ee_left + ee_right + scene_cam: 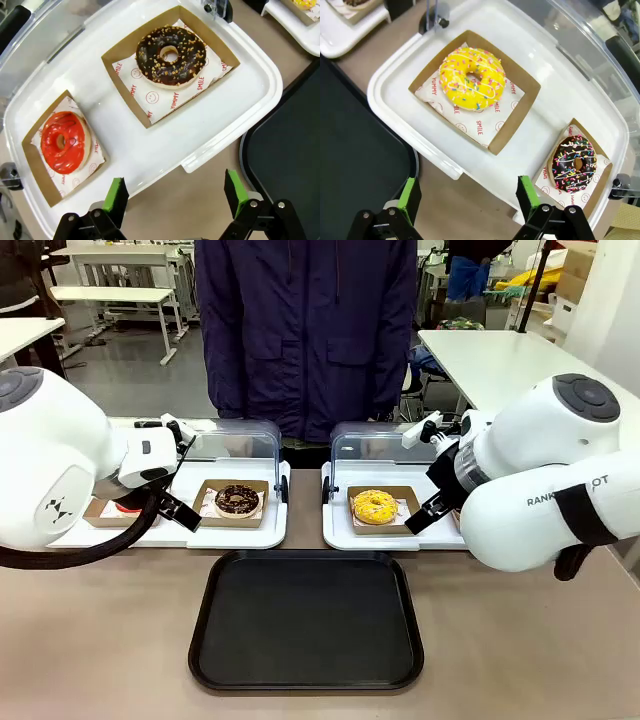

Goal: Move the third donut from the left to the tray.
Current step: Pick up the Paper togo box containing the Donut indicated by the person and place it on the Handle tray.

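Yellow donut (472,78) sits in its brown holder (520,112) on white printed paper, on the right white display tray (335,532), right of centre in the front view. Icing is bright yellow with thin white drizzle and small coloured sprinkles; the ring is intact and lies flat. A sprinkled chocolate donut (573,163) shares that display tray, lower right in the right wrist view.

Black tray (305,625) lies at bottom centre on the tan table (100,640), just in front of both display trays, with nothing on it. The left display tray (235,100) holds a nut-topped chocolate donut (170,55) and a red donut (62,141). Clear lids (240,438) stand raised.

A person in a navy jacket (305,340) stands at the far edge. White tables (110,295) are behind, on a grey floor.

Right gripper (468,192) has its jaws wide, holds nothing, and hovers near the display tray's front edge. Left gripper (176,192) is also wide and empty.
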Tool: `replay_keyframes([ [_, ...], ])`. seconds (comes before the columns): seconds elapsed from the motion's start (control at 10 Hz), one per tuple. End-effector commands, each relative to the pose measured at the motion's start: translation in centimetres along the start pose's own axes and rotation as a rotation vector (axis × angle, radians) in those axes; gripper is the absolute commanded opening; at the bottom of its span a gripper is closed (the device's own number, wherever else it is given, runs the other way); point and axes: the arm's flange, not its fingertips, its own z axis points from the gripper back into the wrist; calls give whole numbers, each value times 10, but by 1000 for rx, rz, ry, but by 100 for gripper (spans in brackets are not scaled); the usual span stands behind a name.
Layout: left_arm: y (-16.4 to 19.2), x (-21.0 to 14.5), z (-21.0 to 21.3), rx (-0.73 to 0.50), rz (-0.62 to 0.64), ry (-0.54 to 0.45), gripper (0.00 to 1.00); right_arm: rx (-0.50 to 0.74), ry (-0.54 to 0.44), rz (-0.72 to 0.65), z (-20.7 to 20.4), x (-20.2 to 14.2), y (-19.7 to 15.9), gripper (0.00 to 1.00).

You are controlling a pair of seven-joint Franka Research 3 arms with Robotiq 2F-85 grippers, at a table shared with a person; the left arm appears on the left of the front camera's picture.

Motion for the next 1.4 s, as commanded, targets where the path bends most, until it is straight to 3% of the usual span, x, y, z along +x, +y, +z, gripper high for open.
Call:
replay_keyframes([
  [0.0, 0, 0, 0, 0, 0, 0, 100, 0, 0, 0, 0, 0, 0, 100],
  [1.0, 0, 0, 0, 0, 1, 0, 100, 0, 0, 1, 0, 0, 0, 100],
  [1.3, 62, 38, 52, -161, 56, -30, 100, 90, -63, -38, 55, 39, -58, 100],
])
